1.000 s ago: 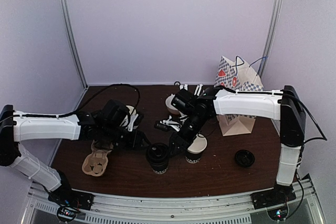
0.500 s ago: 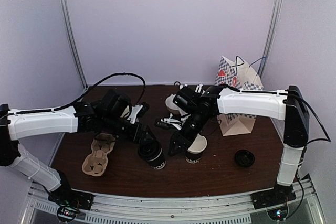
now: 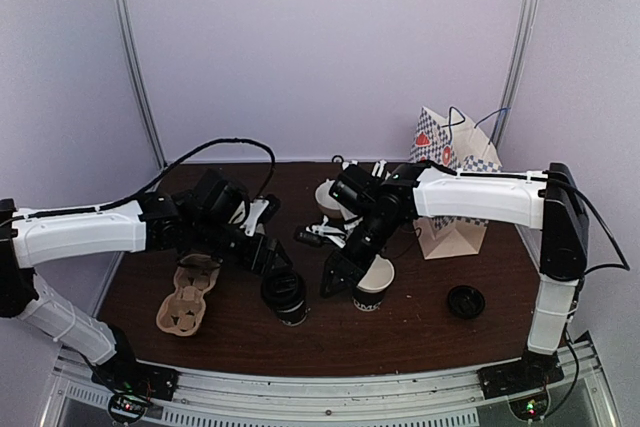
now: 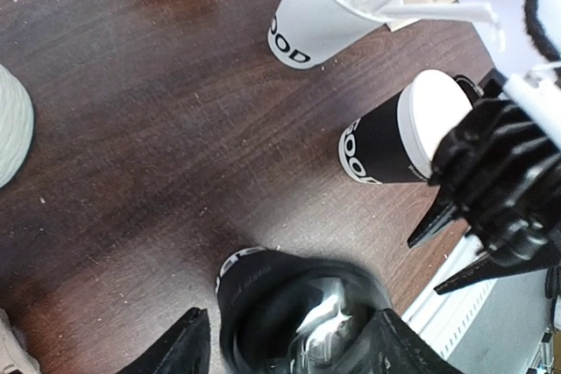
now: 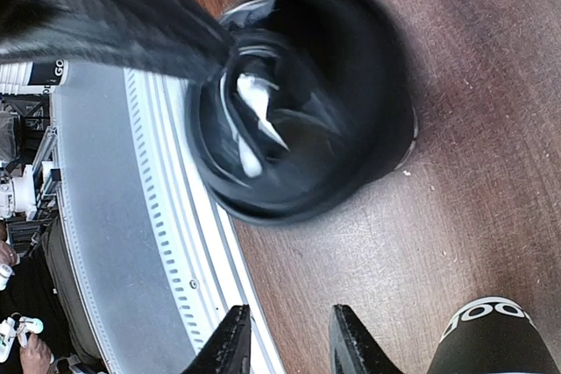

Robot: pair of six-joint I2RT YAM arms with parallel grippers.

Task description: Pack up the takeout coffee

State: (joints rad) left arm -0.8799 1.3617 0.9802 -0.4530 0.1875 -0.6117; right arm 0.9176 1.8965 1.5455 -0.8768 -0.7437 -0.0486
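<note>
Coffee cup (image 4: 244, 271): black paper, glossy round lid (image 4: 302, 330); woodgrain table (image 4: 131, 129).

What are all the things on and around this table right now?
lidded coffee cup: one, black with white lettering, front centre
open coffee cup: one, black, white inside, just right of the lidded one
loose lid: one, black, front right
stirrer cup: one, white with black lettering, behind the open coffee cup
cream cup: one, further back, centre
cup carrier: one, tan pulp, front left
paper bag: one, white with checks and red hearts, back right
table: one, dark brown wood
left gripper: one, black, straddling the lidded coffee cup
right gripper: one, black, open and empty, between the two black cups
</note>
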